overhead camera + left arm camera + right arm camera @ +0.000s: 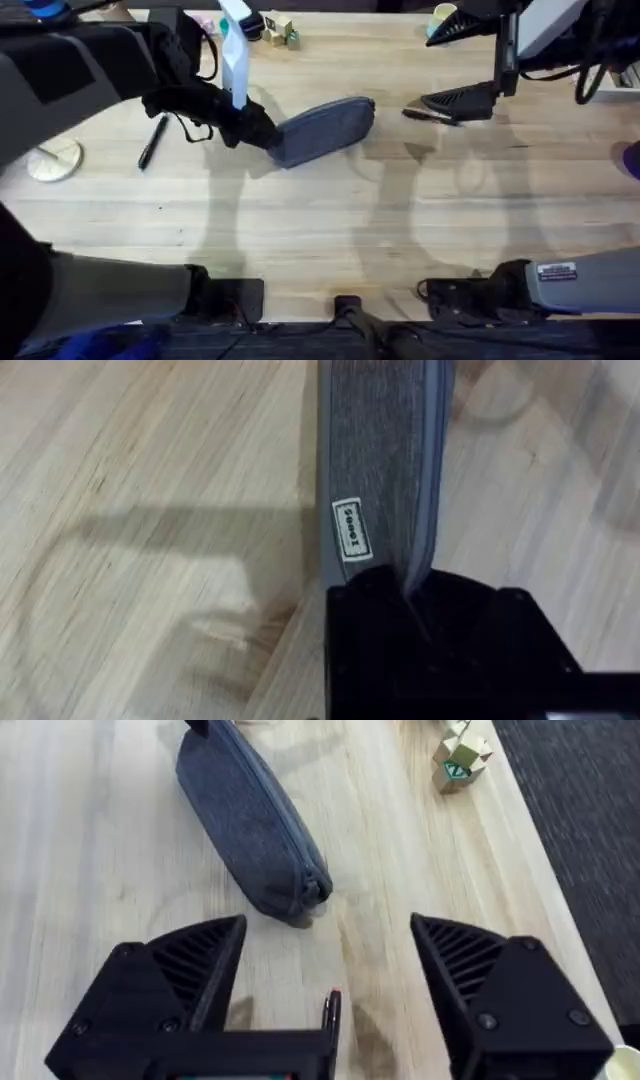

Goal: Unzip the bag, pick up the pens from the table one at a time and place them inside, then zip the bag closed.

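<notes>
1. Pens on the table (330,240): one lies by the right gripper's lower finger; another, dark pen (152,141) lies at the far left of the light-wood top, apart from everything else and untouched.
2. Just right of it, the left gripper (262,135) is clamped on the near-left end of the bag (325,130). In the left wrist view its black fingers (400,605) pinch the bag (385,460) at its end beside a small white label (347,526).
3. The grey-blue bag lies slantwise in the middle of the table, its far end pointing up and to the right; the zipper looks closed along its top.
4. To the right of the bag, with a gap between, the right gripper (432,110) hovers with its fingers spread wide and holding nothing. Its wrist view shows the bag's end (300,890) beyond the fingers.
5. Small wooden blocks (458,755) sit near the table's far edge.
</notes>
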`<action>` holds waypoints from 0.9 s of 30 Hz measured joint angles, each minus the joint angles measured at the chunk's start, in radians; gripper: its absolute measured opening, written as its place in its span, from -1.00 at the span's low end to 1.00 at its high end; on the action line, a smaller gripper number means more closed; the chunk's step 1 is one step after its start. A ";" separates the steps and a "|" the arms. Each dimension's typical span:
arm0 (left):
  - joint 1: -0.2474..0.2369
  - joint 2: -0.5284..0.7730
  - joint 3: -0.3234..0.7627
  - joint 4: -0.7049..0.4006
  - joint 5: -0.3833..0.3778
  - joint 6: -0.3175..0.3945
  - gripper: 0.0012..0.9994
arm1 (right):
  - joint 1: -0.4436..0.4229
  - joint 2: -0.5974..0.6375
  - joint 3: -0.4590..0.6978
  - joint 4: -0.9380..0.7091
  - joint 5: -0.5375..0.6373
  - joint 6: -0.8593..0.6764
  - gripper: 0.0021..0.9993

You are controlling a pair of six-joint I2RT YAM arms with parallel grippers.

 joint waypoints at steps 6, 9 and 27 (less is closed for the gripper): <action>0.000 0.000 0.000 0.000 0.000 0.000 -0.92 | 0.001 0.001 0.000 -0.030 -0.016 -0.003 0.99; 0.000 0.000 0.000 0.000 0.000 0.000 -0.92 | 0.003 0.001 0.000 -0.031 -0.021 -0.003 0.99; 0.000 0.000 0.000 0.000 0.000 0.000 -0.92 | 0.006 0.001 0.000 -0.024 -0.006 -0.003 0.99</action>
